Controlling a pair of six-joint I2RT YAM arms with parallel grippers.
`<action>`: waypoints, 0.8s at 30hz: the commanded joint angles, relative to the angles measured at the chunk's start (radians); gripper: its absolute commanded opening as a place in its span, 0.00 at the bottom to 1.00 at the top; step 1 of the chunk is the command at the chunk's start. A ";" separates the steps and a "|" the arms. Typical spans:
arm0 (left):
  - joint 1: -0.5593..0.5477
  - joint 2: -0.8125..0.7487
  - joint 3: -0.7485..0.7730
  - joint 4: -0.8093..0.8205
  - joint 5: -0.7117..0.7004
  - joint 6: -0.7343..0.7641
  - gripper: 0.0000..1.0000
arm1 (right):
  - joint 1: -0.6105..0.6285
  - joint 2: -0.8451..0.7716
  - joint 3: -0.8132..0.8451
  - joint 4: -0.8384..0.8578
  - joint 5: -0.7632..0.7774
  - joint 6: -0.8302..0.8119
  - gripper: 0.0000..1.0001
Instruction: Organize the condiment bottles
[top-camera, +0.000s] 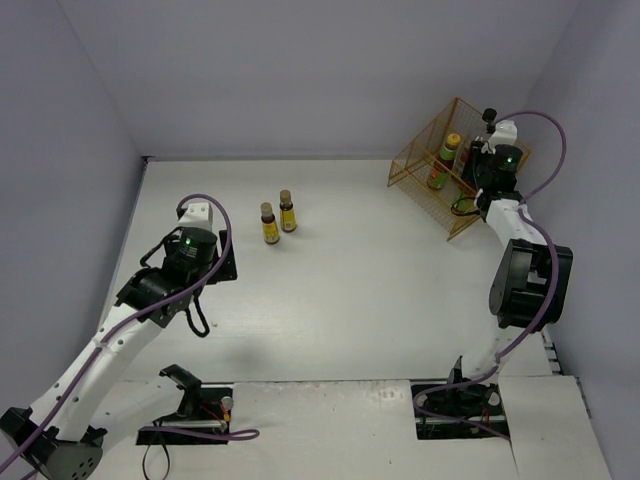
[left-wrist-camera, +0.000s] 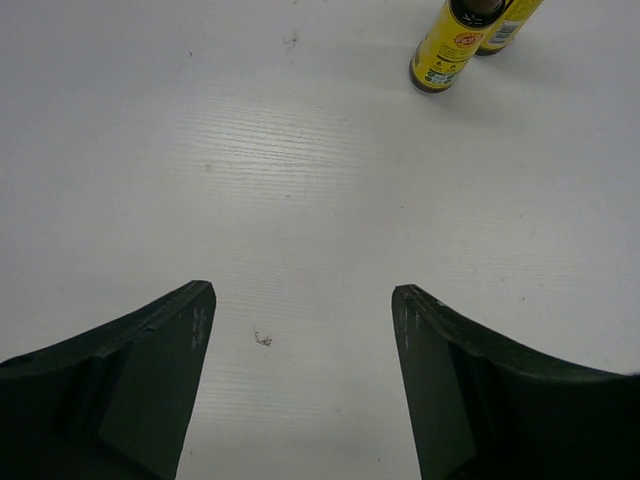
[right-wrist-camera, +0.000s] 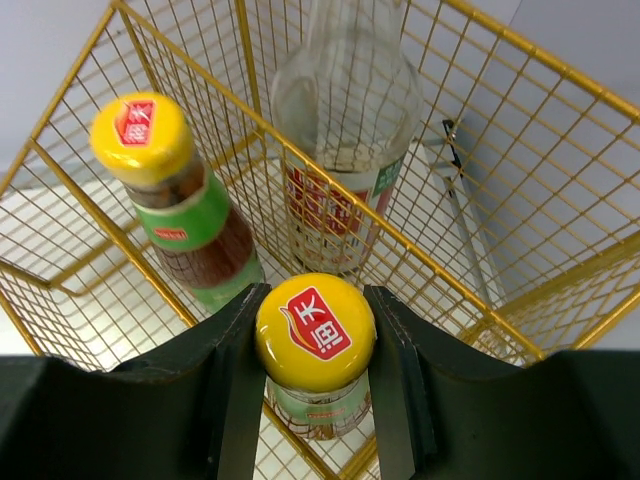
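Note:
Two short brown yellow-labelled bottles (top-camera: 268, 224) (top-camera: 287, 211) stand side by side on the white table, and show at the top of the left wrist view (left-wrist-camera: 448, 50) (left-wrist-camera: 507, 22). My left gripper (left-wrist-camera: 303, 300) (top-camera: 222, 264) hovers open and empty a little short of them. My right gripper (right-wrist-camera: 315, 300) (top-camera: 487, 170) is shut on the yellow cap of a dark red bottle (right-wrist-camera: 315, 335) at the gold wire basket (top-camera: 420, 160). In the basket stand another yellow-capped bottle (right-wrist-camera: 150, 140) (top-camera: 452, 143) and the taller clear bottle (right-wrist-camera: 345, 120), black cap (top-camera: 490, 115).
The basket (right-wrist-camera: 500, 260) sits in the far right corner, close to the grey walls. Its wire walls surround my right fingers. Cables and the arm bases lie along the near table edge.

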 joint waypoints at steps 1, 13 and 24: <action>0.006 -0.003 0.012 0.049 -0.009 0.011 0.71 | -0.004 -0.047 0.040 0.207 0.001 0.020 0.39; 0.006 -0.052 -0.001 0.029 -0.003 -0.013 0.71 | 0.022 -0.190 0.050 0.075 -0.073 -0.007 0.72; 0.006 -0.078 0.003 -0.006 0.008 -0.029 0.71 | 0.310 -0.299 0.126 -0.175 -0.240 -0.014 0.73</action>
